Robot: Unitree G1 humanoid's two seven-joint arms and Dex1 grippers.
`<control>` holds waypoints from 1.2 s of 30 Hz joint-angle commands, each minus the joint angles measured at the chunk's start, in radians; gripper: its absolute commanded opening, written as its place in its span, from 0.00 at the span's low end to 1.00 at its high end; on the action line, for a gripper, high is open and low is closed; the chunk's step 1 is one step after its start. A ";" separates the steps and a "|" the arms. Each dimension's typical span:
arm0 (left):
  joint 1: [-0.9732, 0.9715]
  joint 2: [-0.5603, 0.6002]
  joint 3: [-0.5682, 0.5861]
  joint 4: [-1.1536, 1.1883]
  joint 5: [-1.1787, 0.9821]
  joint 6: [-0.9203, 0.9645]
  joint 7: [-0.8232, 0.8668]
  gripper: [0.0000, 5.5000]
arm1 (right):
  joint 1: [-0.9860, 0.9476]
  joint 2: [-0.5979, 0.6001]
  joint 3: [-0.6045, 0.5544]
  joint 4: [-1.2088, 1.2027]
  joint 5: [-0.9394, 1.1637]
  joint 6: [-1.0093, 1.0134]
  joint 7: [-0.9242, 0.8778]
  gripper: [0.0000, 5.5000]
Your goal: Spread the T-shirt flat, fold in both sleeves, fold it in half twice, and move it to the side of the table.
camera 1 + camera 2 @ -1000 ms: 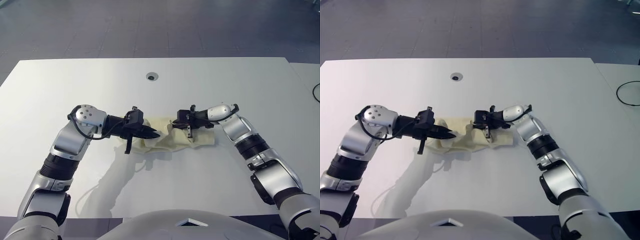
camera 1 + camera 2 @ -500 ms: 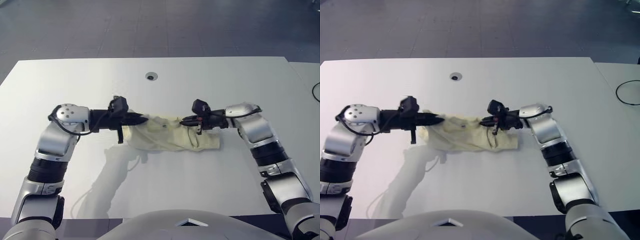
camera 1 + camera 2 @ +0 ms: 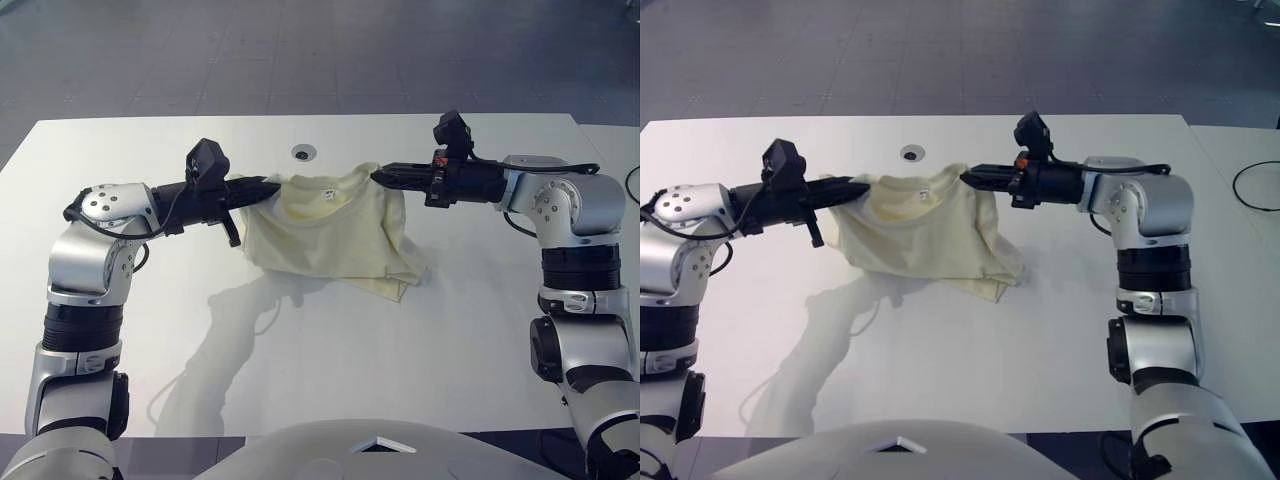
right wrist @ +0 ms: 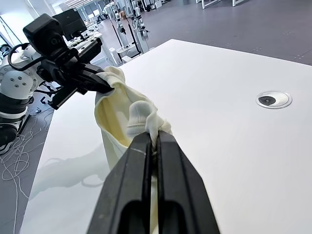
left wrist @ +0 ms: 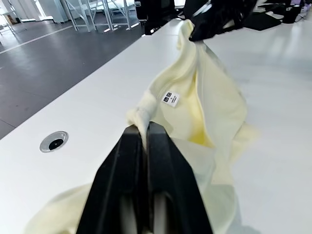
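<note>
T-shirt hangs bunched between our left pincer and right pincer, both clamped on it; we judge spreading unfinished, all folds ahead.

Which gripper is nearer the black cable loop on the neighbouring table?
Right. The right gripper, shut on the T-shirt above mid-table, is on the side of the cable loop; the left gripper holds the shirt's other end, farther away.
</note>
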 commanded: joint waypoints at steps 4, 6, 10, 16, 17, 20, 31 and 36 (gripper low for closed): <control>0.016 -0.021 -0.058 0.015 0.028 -0.003 0.021 0.04 | 0.051 -0.018 0.057 -0.063 0.003 -0.024 -0.014 0.00; 0.023 -0.023 -0.074 0.021 0.039 -0.011 0.022 0.10 | 0.055 -0.023 0.067 -0.068 0.003 -0.029 -0.014 0.00; 0.034 -0.019 -0.091 0.027 0.045 -0.015 0.016 0.19 | 0.046 -0.032 0.077 -0.063 0.004 -0.036 -0.012 0.00; 0.039 -0.016 -0.068 -0.001 -0.019 0.022 -0.020 0.08 | 0.041 -0.038 0.081 -0.056 0.002 -0.045 -0.019 0.00; 0.041 -0.013 -0.069 -0.004 -0.018 0.027 -0.015 0.05 | 0.038 -0.037 0.082 -0.051 0.001 -0.049 -0.019 0.00; 0.041 -0.007 -0.069 0.000 -0.008 0.030 -0.008 0.00 | 0.032 -0.034 0.084 -0.040 -0.002 -0.057 -0.022 0.00; -0.113 0.002 -0.018 0.081 0.009 0.007 0.039 0.00 | -0.060 -0.046 0.066 0.029 -0.004 -0.079 -0.022 0.00; -0.266 0.047 -0.009 0.182 0.033 -0.036 -0.011 0.00 | -0.218 -0.027 0.068 0.184 -0.050 -0.175 -0.018 0.00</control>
